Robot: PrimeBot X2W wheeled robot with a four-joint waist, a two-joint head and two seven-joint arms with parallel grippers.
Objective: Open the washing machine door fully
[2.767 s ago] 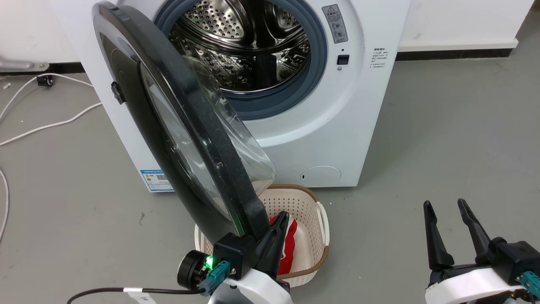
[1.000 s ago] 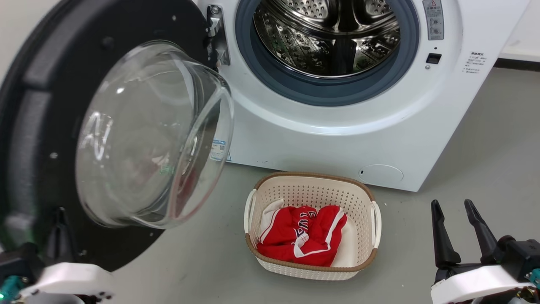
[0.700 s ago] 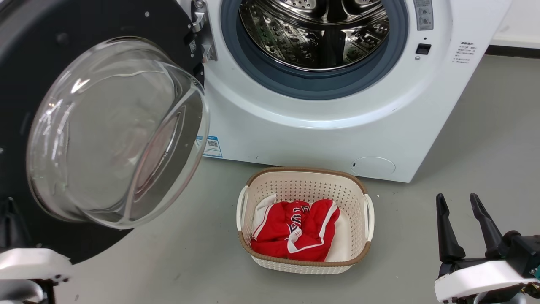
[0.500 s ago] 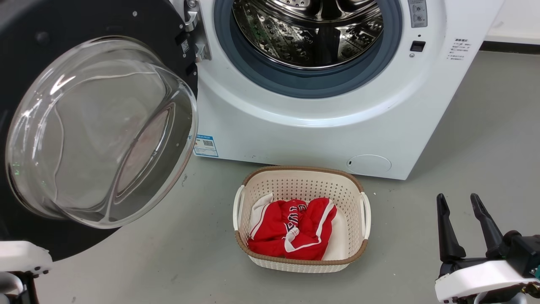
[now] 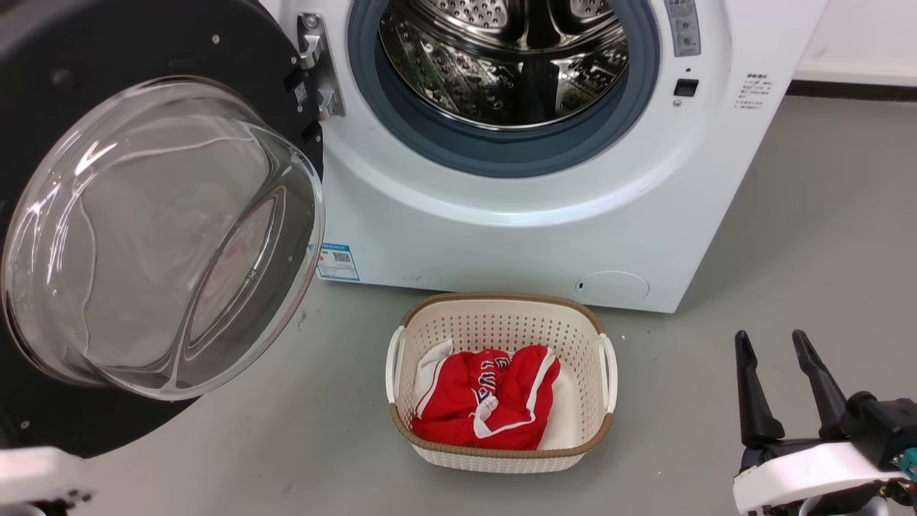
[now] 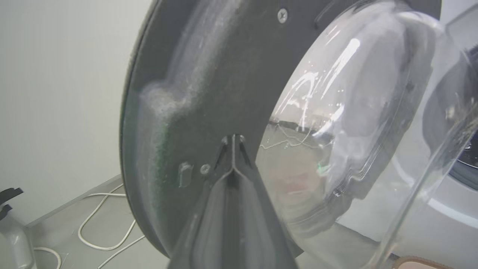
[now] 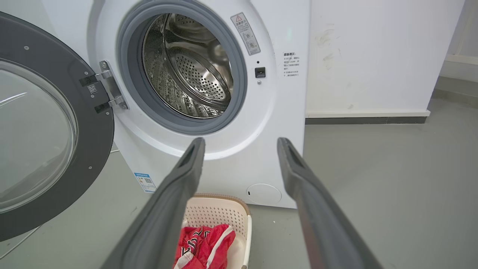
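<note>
The washing machine door (image 5: 107, 43) stands swung wide to the left of the white machine (image 5: 501, 236). Its black inner face and bulging glass bowl (image 5: 157, 236) face me, and the steel drum (image 5: 501, 57) is fully exposed. In the left wrist view my left gripper (image 6: 232, 140) is shut, its joined tips touching the door (image 6: 209, 74) on the black ring beside the glass. My right gripper (image 5: 769, 337) hovers open and empty at the lower right, well away from the machine. From the right wrist, the open right gripper (image 7: 241, 141) frames the machine front, with the door (image 7: 93, 123) on the left.
A cream basket (image 5: 501, 299) holding a red garment (image 5: 480, 394) sits on the grey floor just before the machine. The door hinge (image 5: 315, 64) is at the drum's left. White cables (image 6: 93, 209) lie on the floor behind the door, near the wall.
The door has swung from edge-on before the drum to wide open on the left. My left gripper went left with it, out of the head view. The head camera shifted; my right arm held still.
</note>
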